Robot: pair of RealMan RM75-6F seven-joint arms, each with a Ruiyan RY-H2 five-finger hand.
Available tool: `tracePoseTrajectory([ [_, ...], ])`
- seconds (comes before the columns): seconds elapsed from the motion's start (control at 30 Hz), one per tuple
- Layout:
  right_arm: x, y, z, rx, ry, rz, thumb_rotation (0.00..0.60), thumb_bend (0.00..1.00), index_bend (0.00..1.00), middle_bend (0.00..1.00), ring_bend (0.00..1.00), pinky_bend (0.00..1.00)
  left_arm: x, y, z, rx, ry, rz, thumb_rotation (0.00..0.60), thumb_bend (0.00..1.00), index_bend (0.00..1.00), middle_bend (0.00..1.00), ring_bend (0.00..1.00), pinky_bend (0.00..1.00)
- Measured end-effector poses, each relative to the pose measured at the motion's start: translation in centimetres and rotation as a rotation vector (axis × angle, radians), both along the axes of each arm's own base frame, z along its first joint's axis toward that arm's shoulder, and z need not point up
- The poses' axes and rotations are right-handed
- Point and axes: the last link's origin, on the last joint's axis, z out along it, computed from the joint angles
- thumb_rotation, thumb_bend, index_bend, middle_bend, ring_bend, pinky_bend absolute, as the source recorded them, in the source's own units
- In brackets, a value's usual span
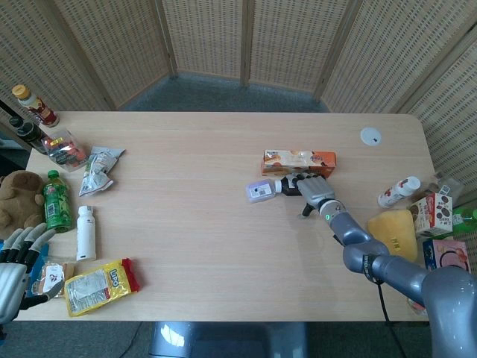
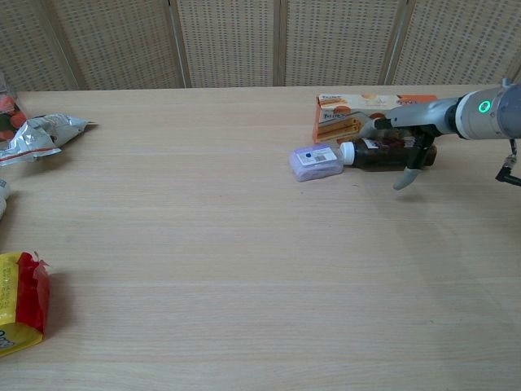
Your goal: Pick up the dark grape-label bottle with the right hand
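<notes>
A dark grape-label bottle (image 2: 383,153) lies on its side between an orange carton (image 2: 342,114) and a lilac box (image 2: 316,161), the right hand (image 2: 407,134) draped over it, grasp uncertain; only the head view shows the released left hand (image 1: 16,265).

Dark bottle (image 2: 383,155); lilac box (image 2: 316,162)

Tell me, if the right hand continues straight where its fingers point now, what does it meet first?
Probably the small purple box. The right hand lies over the dark grape-label bottle, fingers toward its white cap; the box sits just past it.
</notes>
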Motion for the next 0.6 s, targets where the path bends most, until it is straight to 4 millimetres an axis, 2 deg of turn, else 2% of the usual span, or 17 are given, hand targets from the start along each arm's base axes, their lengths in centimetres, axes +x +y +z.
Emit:
tracePoseTrajectory([
  [0.3,-0.2,2.5,1.0,0.019,0.006,-0.01,0.6,0.14,0.0,0.3,0.15,0.2,0.2,0.3,-0.4,-0.011,-0.01,-0.021,0.6,0.22,0.12,0.07,0.0,0.0],
  [0.6,-0.1,6.7,2.0,0.04,0.015,-0.026,0.6,0.14,0.0,0.28,0.15,0.2,0.0,0.4,-0.7,-0.025,-0.024,-0.035,0.6,0.23,0.12,0.07,0.0,0.0],
])
